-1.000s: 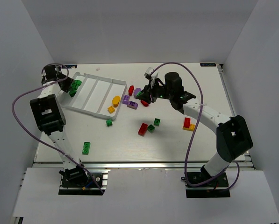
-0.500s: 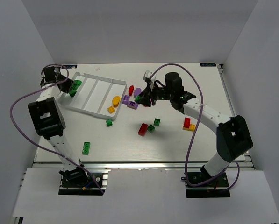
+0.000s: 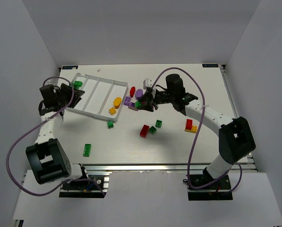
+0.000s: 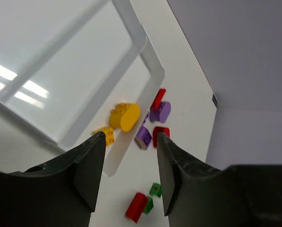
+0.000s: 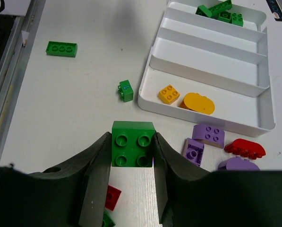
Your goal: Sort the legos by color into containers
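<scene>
My right gripper [image 3: 140,104] is shut on a green four-stud brick [image 5: 132,144] and holds it above the table, right of the white tray [image 3: 86,114]. In the right wrist view the tray [image 5: 216,122] holds several green bricks [image 5: 221,10] in its far compartment, and a yellow oval [image 5: 198,102] and a yellow brick [image 5: 169,93] in its near one. My left gripper [image 3: 78,96] is open and empty over the tray's left end; its wrist view [image 4: 130,175] looks across the tray [image 4: 148,45] at the loose bricks.
Purple bricks [image 3: 127,100] and a red one [image 3: 132,91] lie right of the tray. A small green brick [image 3: 110,124], a long green brick [image 3: 87,149], a red brick [image 3: 144,130] beside two green ones [image 3: 155,126], and a red-and-yellow pair [image 3: 190,125] lie nearer.
My left arm has swung from the tray's far left corner back toward me, its gripper now over the tray's left end. My right gripper has moved slightly back toward me, with the green brick.
</scene>
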`<action>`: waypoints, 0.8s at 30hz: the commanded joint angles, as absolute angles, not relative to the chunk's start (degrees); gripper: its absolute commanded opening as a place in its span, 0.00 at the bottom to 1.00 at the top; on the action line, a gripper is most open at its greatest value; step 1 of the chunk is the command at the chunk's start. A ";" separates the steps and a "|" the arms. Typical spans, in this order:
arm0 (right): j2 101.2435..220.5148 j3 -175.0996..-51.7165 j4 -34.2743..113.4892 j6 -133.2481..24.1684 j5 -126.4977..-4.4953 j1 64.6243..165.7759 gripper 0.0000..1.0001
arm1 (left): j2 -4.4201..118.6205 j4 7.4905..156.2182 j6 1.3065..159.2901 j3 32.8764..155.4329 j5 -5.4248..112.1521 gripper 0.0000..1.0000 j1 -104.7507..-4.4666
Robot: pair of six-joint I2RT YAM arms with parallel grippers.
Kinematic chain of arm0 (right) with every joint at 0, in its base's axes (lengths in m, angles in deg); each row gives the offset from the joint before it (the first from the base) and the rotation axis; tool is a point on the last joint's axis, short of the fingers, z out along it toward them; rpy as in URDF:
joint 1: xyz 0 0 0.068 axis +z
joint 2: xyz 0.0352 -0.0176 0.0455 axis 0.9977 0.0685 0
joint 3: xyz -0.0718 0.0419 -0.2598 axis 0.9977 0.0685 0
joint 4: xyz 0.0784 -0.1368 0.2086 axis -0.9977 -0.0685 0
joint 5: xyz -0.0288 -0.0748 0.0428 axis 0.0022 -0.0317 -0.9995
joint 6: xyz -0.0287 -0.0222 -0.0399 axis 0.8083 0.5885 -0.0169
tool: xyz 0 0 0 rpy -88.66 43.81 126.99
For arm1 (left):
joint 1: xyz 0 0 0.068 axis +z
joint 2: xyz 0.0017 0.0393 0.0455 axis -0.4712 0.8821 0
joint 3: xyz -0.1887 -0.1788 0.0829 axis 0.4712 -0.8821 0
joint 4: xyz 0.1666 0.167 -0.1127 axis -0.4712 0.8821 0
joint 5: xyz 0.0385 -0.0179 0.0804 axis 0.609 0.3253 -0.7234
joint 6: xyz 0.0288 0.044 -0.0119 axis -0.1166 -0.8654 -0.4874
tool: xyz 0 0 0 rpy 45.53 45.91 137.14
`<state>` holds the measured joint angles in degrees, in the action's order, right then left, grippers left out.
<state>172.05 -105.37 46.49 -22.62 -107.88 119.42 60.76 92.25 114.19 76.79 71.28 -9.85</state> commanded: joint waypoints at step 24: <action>176.83 -112.92 33.00 -11.25 -106.99 130.72 0.00 | 44.53 71.48 125.58 55.65 89.39 0.62 -33.12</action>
